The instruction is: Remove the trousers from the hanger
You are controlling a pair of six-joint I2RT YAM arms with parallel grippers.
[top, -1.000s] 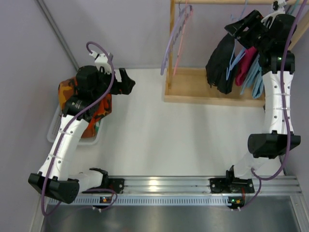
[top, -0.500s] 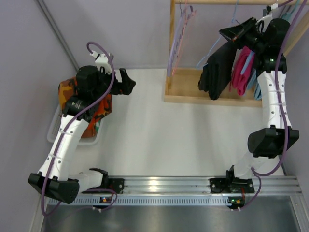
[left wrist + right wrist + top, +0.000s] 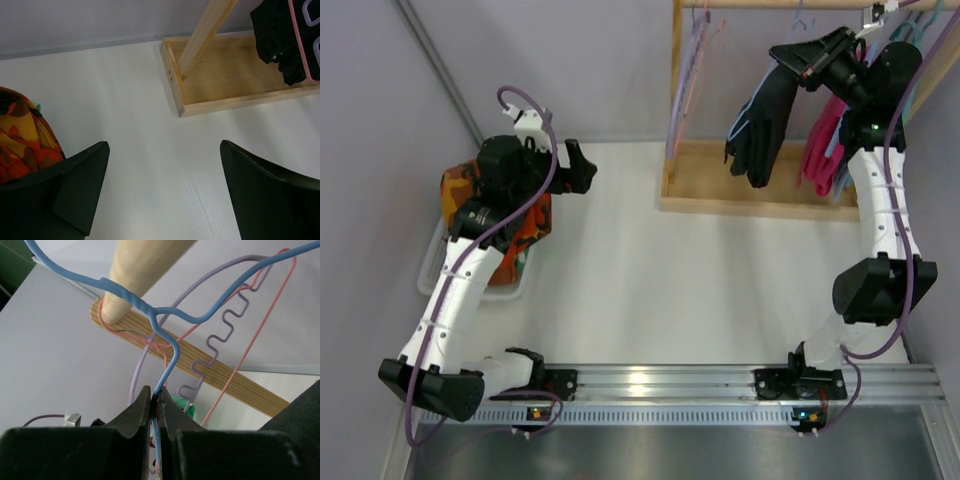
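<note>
Black trousers (image 3: 760, 120) hang from a blue wire hanger (image 3: 167, 357) at the top right of the top view. My right gripper (image 3: 156, 401) is shut on one shoulder of that hanger, just below the neck. The hook crosses the round wooden rod (image 3: 145, 270). In the top view the right gripper (image 3: 798, 58) sits high beside the rail, with the trousers dangling below and left of it. My left gripper (image 3: 164, 146) stands open over bare white table, with nothing between its fingers. It faces the rack, and a corner of the trousers (image 3: 275, 25) shows at the upper right of its view.
The wooden rack has a tray-like base (image 3: 750, 190) and an upright post (image 3: 676, 80). Lilac and pink empty hangers (image 3: 692, 70) hang at its left end. A pink garment (image 3: 825, 140) hangs right of the trousers. A white basket (image 3: 430, 282) with orange cloth (image 3: 495, 210) sits at the far left.
My right gripper has closed on the blue hanger and moved left along the rail, swinging the black trousers leftward and up. The left arm has stayed where it was.
</note>
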